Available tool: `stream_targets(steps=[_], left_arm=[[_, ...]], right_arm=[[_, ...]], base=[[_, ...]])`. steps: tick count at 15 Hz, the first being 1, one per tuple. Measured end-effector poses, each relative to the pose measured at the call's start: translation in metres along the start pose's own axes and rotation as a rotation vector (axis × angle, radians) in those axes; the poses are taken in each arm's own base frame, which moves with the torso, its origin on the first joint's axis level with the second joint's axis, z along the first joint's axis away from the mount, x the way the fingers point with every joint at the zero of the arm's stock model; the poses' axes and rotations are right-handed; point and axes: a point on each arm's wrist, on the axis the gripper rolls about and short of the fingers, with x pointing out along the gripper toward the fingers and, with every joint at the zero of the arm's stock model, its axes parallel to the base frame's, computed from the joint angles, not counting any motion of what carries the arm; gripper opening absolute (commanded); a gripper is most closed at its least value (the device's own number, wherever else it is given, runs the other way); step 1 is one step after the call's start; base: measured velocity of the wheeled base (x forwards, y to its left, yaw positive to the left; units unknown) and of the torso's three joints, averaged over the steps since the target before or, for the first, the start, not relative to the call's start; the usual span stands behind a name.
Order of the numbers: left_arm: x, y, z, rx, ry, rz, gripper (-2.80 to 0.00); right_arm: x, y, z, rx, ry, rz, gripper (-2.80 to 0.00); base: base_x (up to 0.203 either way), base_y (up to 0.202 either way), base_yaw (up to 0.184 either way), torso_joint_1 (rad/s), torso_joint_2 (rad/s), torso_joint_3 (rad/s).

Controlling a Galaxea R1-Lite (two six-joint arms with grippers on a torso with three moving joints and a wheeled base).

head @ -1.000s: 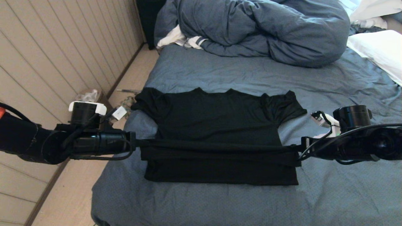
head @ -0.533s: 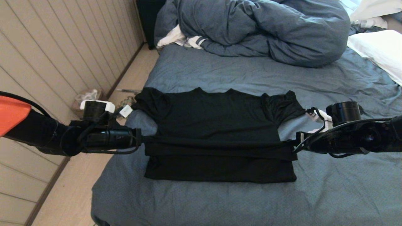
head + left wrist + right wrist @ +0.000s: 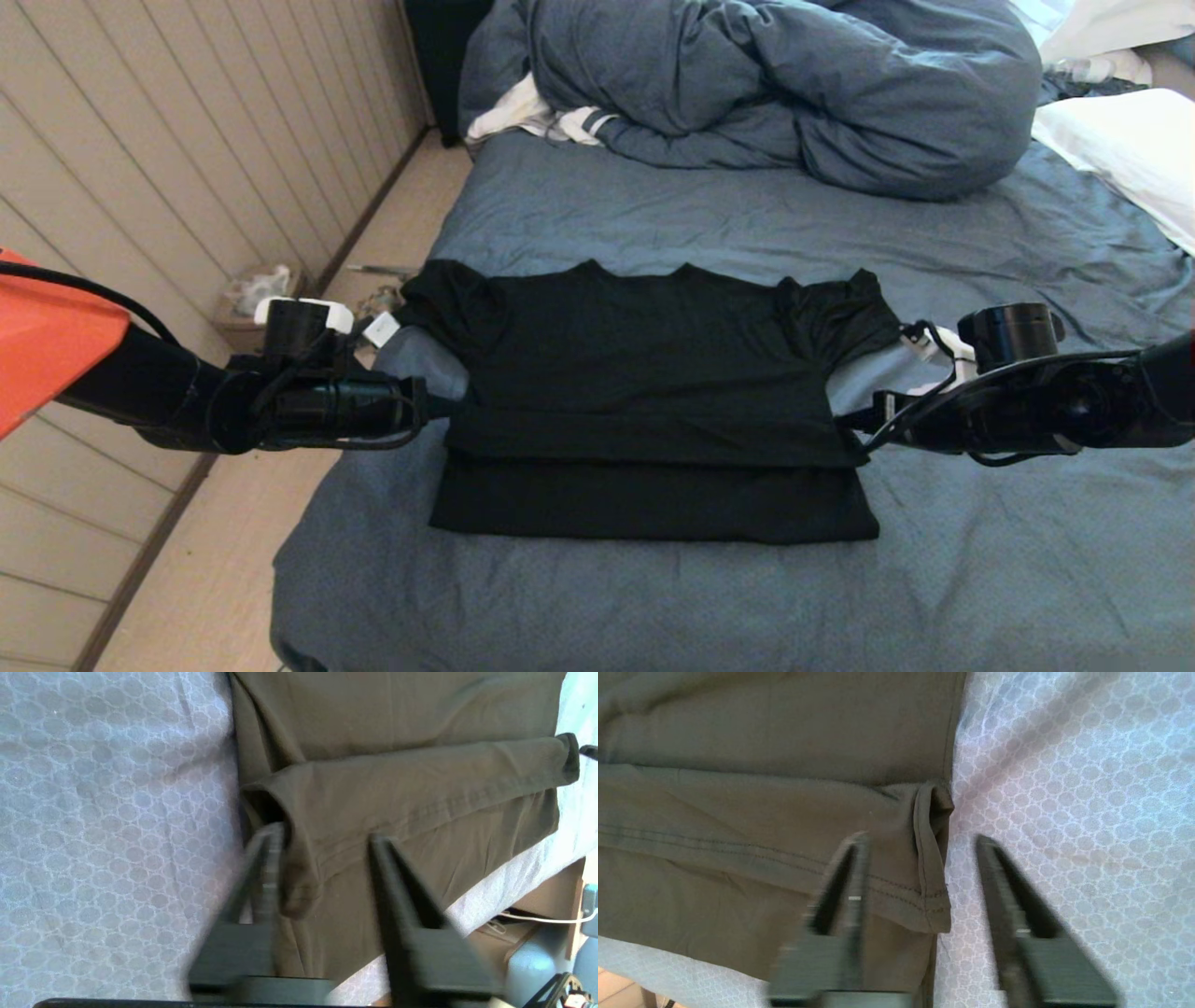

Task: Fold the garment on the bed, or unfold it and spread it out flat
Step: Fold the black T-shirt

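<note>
The plain black short-sleeved T-shirt (image 3: 644, 401) was laid across the near half of the blue-grey sheeted bed (image 3: 980, 579), its hem folded up along a crosswise band. That band's ends were flanked by the left gripper (image 3: 322, 872) and right gripper (image 3: 920, 877) — jaws parted, nothing clamped.

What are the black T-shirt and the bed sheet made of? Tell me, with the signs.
T-shirt: apparently thin, soft, matt knit, perhaps cotton; it drapes limply, and the right wrist view shows a double-stitched hem.
Bed sheet: blue-grey cloth, lightly wrinkled, with a fine pattern of small rings up close; the fibre cannot be told.
</note>
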Motion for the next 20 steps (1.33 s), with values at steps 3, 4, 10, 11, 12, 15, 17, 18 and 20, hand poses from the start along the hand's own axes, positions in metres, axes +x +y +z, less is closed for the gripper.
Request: stream_targets(steps=[3,4,10,11,12,15,17,18,20], left_arm=[[-0.008,-0.004,0.004,0.007,-0.019,0.002,0.00],[-0.015,-0.006,0.006,0.010,-0.034,0.004,0.00],[-0.048,-0.014,-0.013,-0.002,-0.027,0.029,0.00],[-0.050,-0.013,-0.020,-0.014,-0.011,0.035,-2.80],[-0.052,-0.013,-0.025,-0.022,0.002,0.038,-2.80],[-0.055,-0.014,-0.034,-0.016,0.023,0.035,-2.80],[-0.056,-0.013,-0.040,-0.010,0.036,0.034,-2.80],[-0.057,-0.013,-0.042,-0.005,0.036,0.032,-2.80],[-0.055,-0.016,-0.046,0.012,0.028,0.021,-2.80]], right_arm=[[-0.003,-0.001,0.002,0.001,-0.008,-0.004,0.00],[-0.006,-0.001,0.002,0.002,-0.011,-0.005,0.00],[-0.025,-0.003,-0.016,0.028,0.011,-0.023,-1.70],[-0.027,-0.005,-0.022,0.037,0.022,-0.028,-2.80],[-0.030,-0.009,-0.027,0.048,0.028,-0.036,-2.80],[-0.037,-0.012,-0.041,0.063,0.052,-0.046,-2.80],[-0.038,-0.012,-0.050,0.058,0.077,-0.044,-2.80],[-0.038,-0.012,-0.055,0.056,0.092,-0.043,-2.80],[-0.038,-0.009,-0.062,0.050,0.115,-0.035,-2.80]], base=[[0.000,0.000,0.000,0.000,0.00,0.000],[0.000,0.000,0.000,0.000,0.00,0.000],[0.000,0.000,0.000,0.000,0.00,0.000],[0.000,0.000,0.000,0.000,0.00,0.000],[0.000,0.000,0.000,0.000,0.00,0.000],[0.000,0.000,0.000,0.000,0.00,0.000],[0.000,0.000,0.000,0.000,0.00,0.000],[0.000,0.000,0.000,0.000,0.00,0.000],[0.000,0.000,0.000,0.000,0.00,0.000]])
